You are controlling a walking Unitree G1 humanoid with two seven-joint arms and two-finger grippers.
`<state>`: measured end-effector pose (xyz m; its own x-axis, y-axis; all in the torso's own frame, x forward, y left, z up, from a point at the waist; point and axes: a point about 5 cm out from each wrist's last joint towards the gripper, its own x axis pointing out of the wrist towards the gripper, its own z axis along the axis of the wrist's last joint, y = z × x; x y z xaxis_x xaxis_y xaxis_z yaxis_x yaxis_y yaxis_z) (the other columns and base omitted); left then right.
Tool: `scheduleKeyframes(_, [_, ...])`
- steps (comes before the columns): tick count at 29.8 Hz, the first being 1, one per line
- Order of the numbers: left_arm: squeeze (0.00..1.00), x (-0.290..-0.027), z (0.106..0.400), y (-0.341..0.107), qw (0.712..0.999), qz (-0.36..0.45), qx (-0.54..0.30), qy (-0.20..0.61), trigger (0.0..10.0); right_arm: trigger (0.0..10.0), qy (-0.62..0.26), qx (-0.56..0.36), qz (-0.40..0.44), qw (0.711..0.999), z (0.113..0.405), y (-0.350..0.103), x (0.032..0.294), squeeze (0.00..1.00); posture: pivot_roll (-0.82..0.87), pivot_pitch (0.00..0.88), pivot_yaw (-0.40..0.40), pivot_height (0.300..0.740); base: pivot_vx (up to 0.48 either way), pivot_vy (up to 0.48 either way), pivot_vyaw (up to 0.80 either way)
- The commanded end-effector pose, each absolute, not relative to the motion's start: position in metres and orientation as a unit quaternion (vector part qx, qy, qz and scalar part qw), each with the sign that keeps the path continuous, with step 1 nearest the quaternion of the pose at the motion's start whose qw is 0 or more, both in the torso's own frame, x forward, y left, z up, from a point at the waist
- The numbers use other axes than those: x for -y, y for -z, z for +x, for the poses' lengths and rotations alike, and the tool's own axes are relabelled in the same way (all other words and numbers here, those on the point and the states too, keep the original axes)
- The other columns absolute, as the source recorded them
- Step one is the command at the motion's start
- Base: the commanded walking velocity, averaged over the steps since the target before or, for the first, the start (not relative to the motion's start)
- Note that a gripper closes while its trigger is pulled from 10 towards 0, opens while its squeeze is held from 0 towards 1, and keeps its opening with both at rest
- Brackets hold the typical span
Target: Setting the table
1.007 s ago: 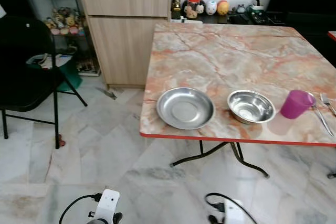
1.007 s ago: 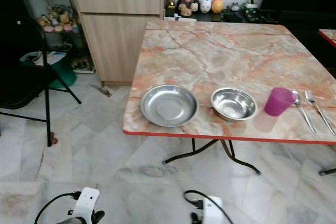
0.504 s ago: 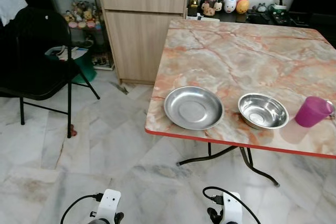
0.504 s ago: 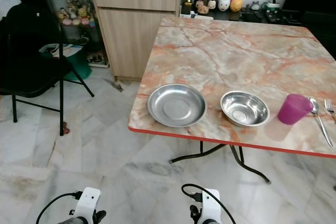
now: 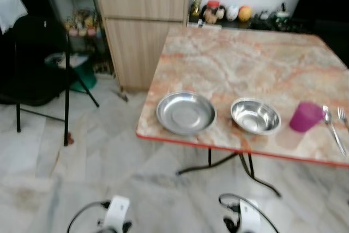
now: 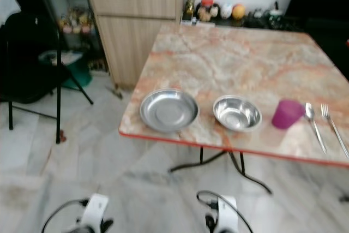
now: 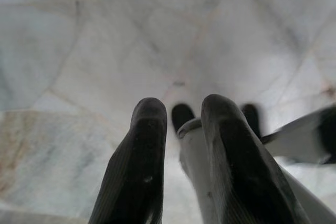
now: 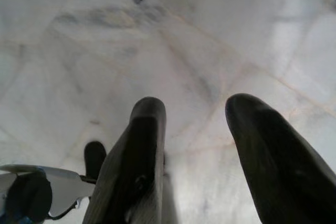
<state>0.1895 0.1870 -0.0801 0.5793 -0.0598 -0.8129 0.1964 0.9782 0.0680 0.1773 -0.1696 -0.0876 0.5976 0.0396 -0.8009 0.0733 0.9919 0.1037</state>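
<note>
A marble-patterned surface [image 5: 240, 64] is seen from a short way off, blurred, with a steel plate [image 5: 186, 113], a steel bowl [image 5: 255, 116], a purple cup [image 5: 306, 116], a spoon [image 6: 313, 123] and a fork [image 6: 334, 126] lined along its near edge. Both arms hang low over the tiled floor [image 7: 79, 51]: the left gripper [image 7: 181, 129] is held with jaws slightly parted, the right gripper [image 8: 194, 129] with jaws spread, and nothing is held by either. The step in hand is judged to be the approach, best ended square to the near edge and close enough that the dishes can be reached without leaning.
</note>
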Motion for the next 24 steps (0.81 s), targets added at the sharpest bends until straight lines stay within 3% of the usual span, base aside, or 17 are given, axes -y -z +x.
scheduleKeyframes(1, [0.0, -0.183, 0.193, 0.079, 0.888, 0.077, -0.446, 0.079, 10.0, 10.0, 0.014, -0.451, 0.068, 0.89, 0.175, 0.088, 0.171, 0.0, 0.02, 0.0, -0.046, 0.74, 0.0, 0.0, 0.0])
scheduleKeyframes(11, [0.0, -0.189, 0.217, 0.063, 0.919, 0.091, -0.38, 0.053, 10.0, 10.0, 0.017, -0.45, 0.069, 0.89, 0.175, 0.088, 0.173, 0.0, 0.02, 0.0, -0.045, 0.74, 0.0, 0.0, 0.0])
scheduleKeyframes(12, [0.0, -0.196, 0.232, 0.05, 0.936, 0.093, -0.338, 0.03, 10.0, 10.0, 0.019, -0.45, 0.067, 0.89, 0.175, 0.088, 0.174, 0.0, 0.02, 0.0, -0.046, 0.74, 0.0, 0.0, 0.0])
scheduleKeyframes(14, [0.0, -0.2, 0.239, 0.044, 0.944, 0.094, -0.317, 0.018, 10.0, 10.0, 0.021, -0.45, 0.066, 0.89, 0.174, 0.088, 0.174, 0.0, 0.02, 0.0, -0.046, 0.74, 0.0, 0.0, 0.0])
scheduleKeyframes(16, [0.0, -0.218, 0.273, 0.006, 0.974, 0.102, -0.201, -0.027, 10.0, 10.0, 0.021, -0.451, 0.066, 0.89, 0.174, 0.089, 0.174, 0.0, 0.02, 0.0, -0.047, 0.74, 0.0, 0.0, 0.0])
scheduleKeyframes(17, [0.0, -0.218, 0.273, 0.006, 0.974, 0.102, -0.201, -0.027, 10.0, 10.0, 0.021, -0.451, 0.066, 0.89, 0.174, 0.089, 0.174, 0.0, 0.02, 0.0, -0.047, 0.74, 0.0, 0.0, 0.0])
scheduleKeyframes(19, [0.0, -0.227, 0.296, -0.028, 0.987, 0.105, -0.112, -0.056, 10.0, 10.0, 0.022, -0.451, 0.065, 0.89, 0.173, 0.089, 0.174, 0.0, 0.02, 0.0, -0.047, 0.74, 0.0, 0.0, 0.0])
scheduleKeyframes(24, [0.0, -0.228, 0.324, -0.078, 0.994, 0.084, 0.009, -0.074, 10.0, 10.0, 0.023, -0.451, 0.064, 0.89, 0.173, 0.089, 0.175, 0.0, 0.02, 0.0, -0.047, 0.74, 0.0, 0.0, 0.0])
